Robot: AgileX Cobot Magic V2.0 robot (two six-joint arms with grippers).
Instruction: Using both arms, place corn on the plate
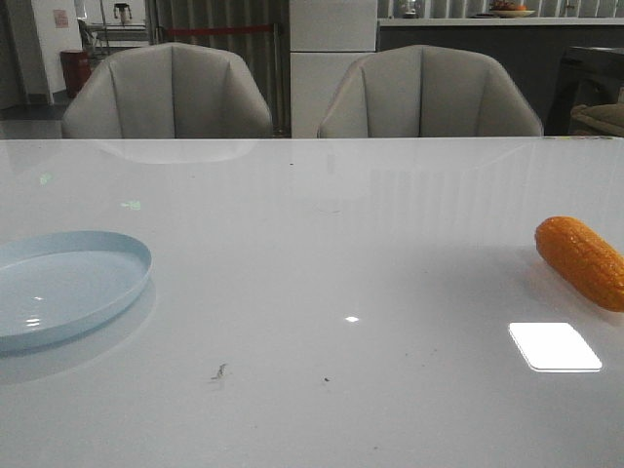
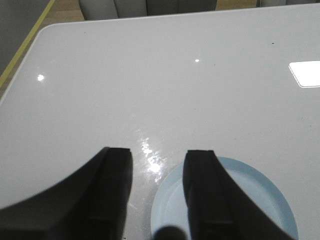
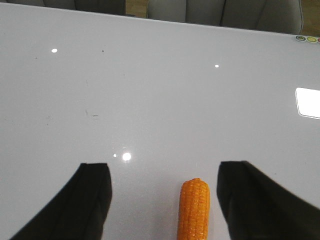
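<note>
Barely started: corn (image 1: 581, 261) lying on tabletop (image 1: 331, 273) at far right, well apart from plate (image 1: 68, 283) at far left, nothing on plate yet. Left to do: grasp, carry or hand across, set down. Right gripper (image 3: 164, 200) spread wide, empty, fingers high above tabletop, not touching. Left gripper (image 2: 157, 185) parted narrower, empty, hovering high above tabletop. Count: one corn, one plate, two grippers, two chairs (image 1: 166, 93) behind tabletop. Neither arm visible in front view.
</note>
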